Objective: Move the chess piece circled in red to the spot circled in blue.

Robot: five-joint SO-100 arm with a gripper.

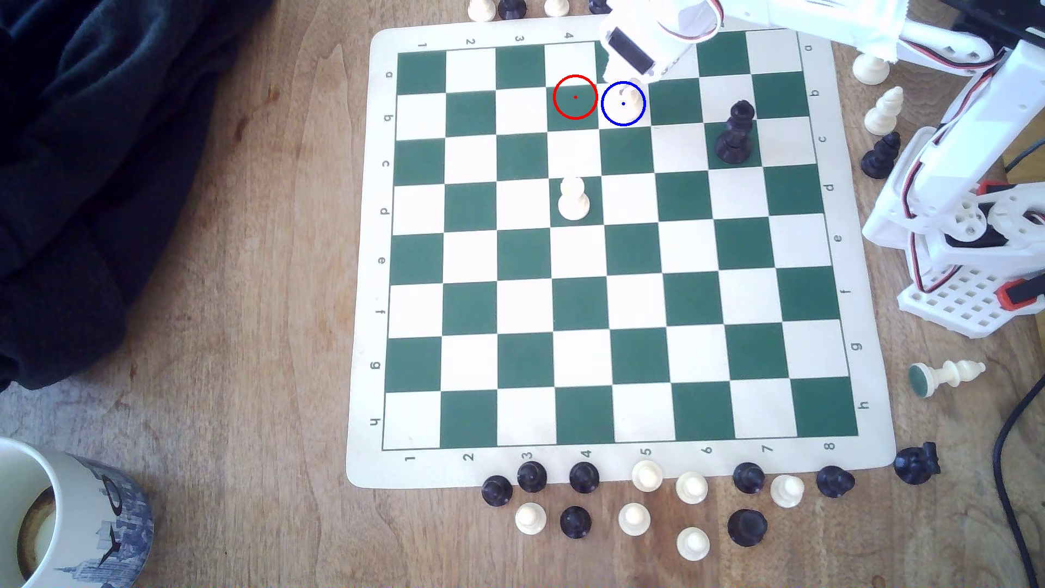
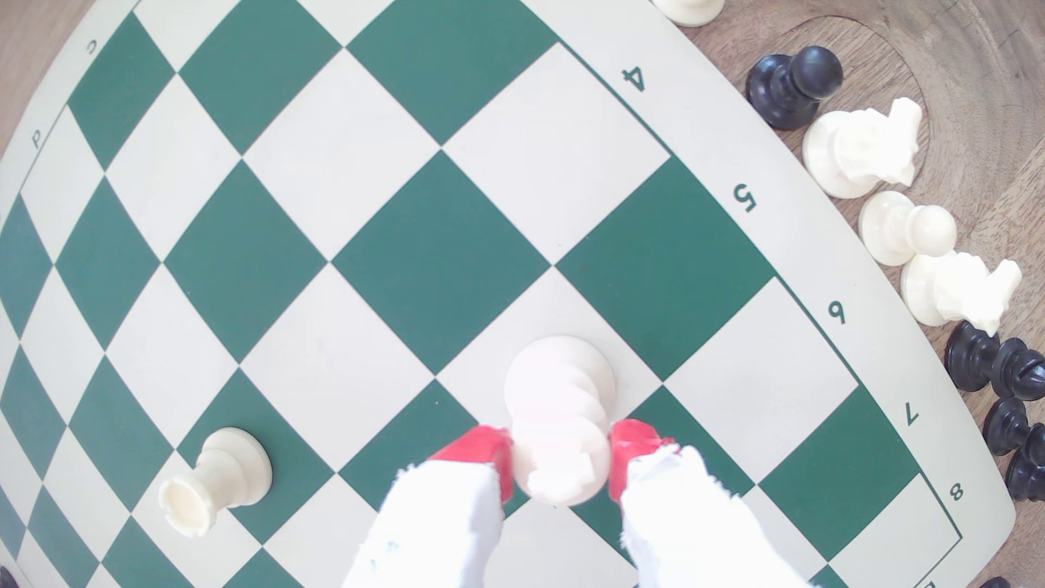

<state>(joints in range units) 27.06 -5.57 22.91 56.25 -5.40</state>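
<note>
The tall cream-white chess piece stands with its wide base on a cream square. In the exterior view this chess piece peeks out from under the wrist, inside the blue-ringed spot on row b. My gripper is shut on its knobbed top, one red fingertip pressing each side. Seen from the exterior, the gripper hangs over that square at the board's far edge. The green square ringed in red, just to the exterior view's left, has no piece on it.
A shorter white piece stands two rows nearer on the board, and a tall black piece stands to the exterior view's right. Spare pieces line the near edge, with more beyond the far edge. A mug and dark cloth lie at the left.
</note>
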